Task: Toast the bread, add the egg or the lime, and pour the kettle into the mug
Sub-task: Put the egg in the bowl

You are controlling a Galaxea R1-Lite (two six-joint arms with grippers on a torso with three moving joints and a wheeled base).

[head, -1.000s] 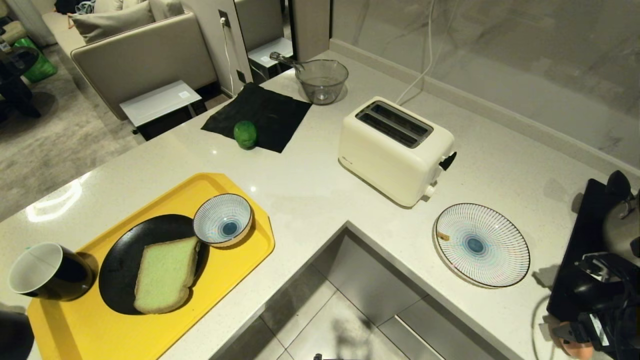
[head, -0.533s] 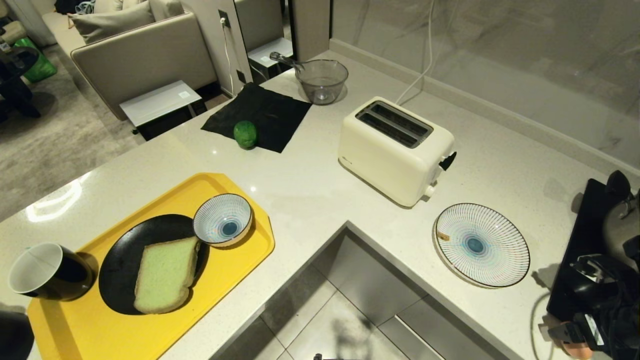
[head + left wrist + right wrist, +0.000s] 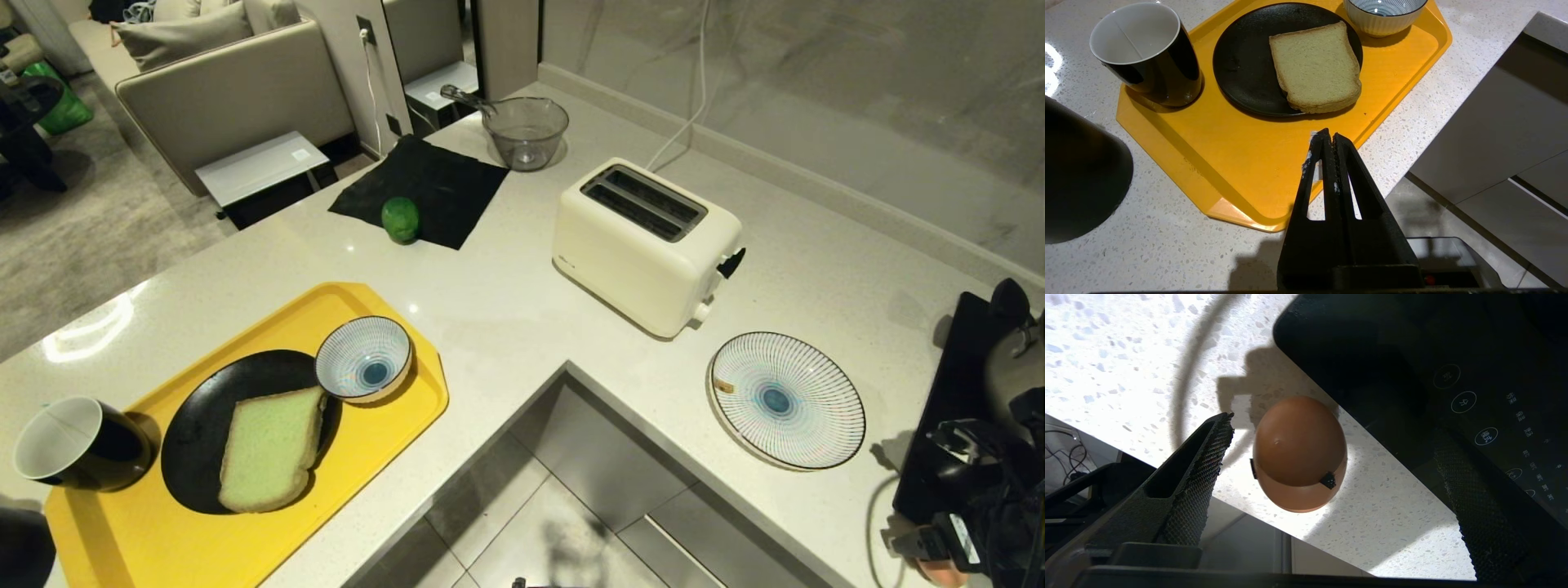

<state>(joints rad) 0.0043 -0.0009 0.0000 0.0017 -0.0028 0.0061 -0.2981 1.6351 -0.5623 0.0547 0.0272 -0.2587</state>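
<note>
Where egg (image 3: pixel 1299 455) lies, black cooktop (image 3: pixel 1437 367) adjoins.

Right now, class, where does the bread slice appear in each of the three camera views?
Head view: the bread lies at lower left, on the black plate.
Left wrist view: the bread is at upper middle.
Right wrist view: not in it.
Shared landmark: the black plate under it, in the head and left wrist views.
</note>
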